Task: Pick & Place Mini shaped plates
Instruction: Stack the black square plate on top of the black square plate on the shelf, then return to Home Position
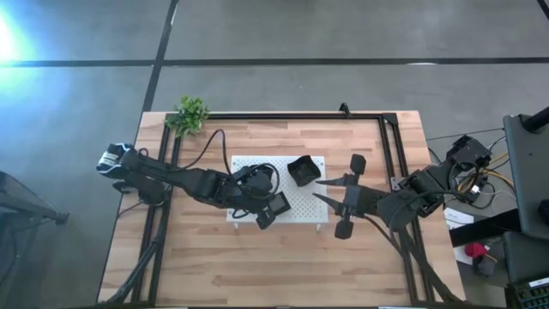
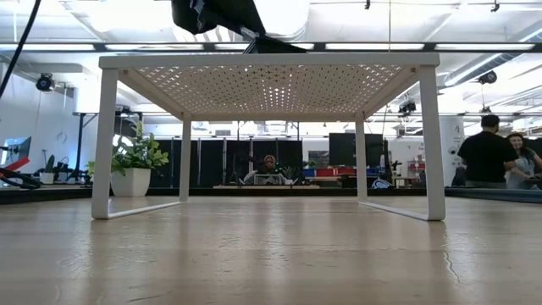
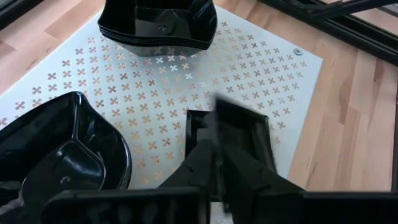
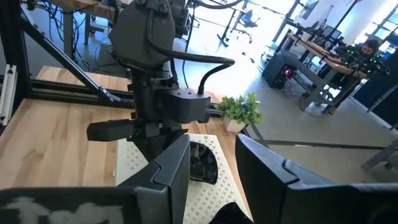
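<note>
On the worktop (image 1: 257, 266) the raised white perforated board (image 3: 186, 81) carries the mini shaped plates: a nested stack (image 1: 302, 170), a rounded plate (image 3: 59, 149) and a rectangular dish (image 3: 245, 134). The dish's wall appears pinched by the nearly closed left tool (image 1: 273, 209); the glossy rim could slip out. The stack could be knocked by the right tool (image 1: 316, 190), partly open and empty just beside it

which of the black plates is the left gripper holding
The small rectangular plate, pinched between the left gripper's fingers above the white perforated board. The stack of plates and the rounded plate rest on the board untouched.
</note>
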